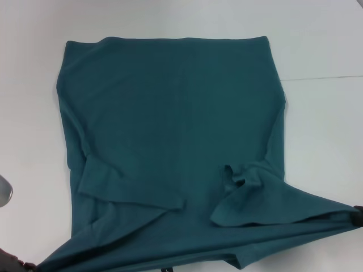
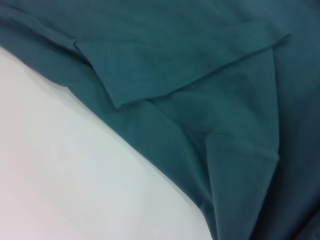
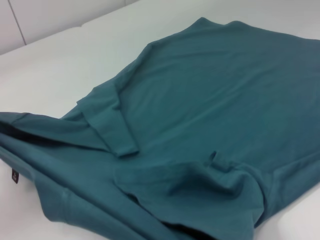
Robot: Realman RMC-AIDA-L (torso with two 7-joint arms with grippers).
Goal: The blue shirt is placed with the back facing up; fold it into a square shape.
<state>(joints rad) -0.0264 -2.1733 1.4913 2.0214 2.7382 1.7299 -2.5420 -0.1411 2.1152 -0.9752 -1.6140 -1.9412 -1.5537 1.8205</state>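
Across the middle of the head view the blue shirt (image 1: pixel 170 130) lies plain side up on the white table (image 1: pixel 323 39), sleeves folded inward; our left gripper (image 1: pixel 14 263) and right gripper (image 1: pixel 357 215) sit at the near corners, the grip itself unclear. Both wrist views show only cloth stretching away from us and white table beside it.

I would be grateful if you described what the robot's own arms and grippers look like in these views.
Very little of them shows. In the head view, the left gripper is only a dark, brownish-black shape at the lower corner, and the right gripper a small black block at the edge. No cables, markings or fingers are discernible. Both wrist views show only the blue shirt and white table.
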